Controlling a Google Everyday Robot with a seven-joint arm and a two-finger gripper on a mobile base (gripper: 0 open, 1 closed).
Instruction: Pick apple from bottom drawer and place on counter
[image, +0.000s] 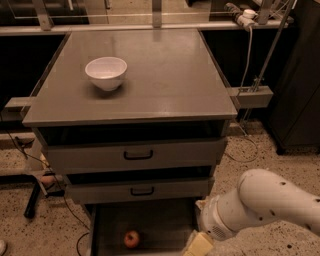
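Note:
A small red apple (131, 239) lies on the floor of the open bottom drawer (165, 225), near its front left. The grey counter (165, 80) tops the cabinet. My white arm reaches in from the lower right. My gripper (199, 247) shows only as a yellowish part at the bottom edge, over the drawer's right front, to the right of the apple and apart from it.
A white bowl (106, 73) stands on the counter's left side. Two upper drawers with black handles (138, 155) stick out slightly. Cables and a black bar lie on the speckled floor at left. A metal stand rises at right.

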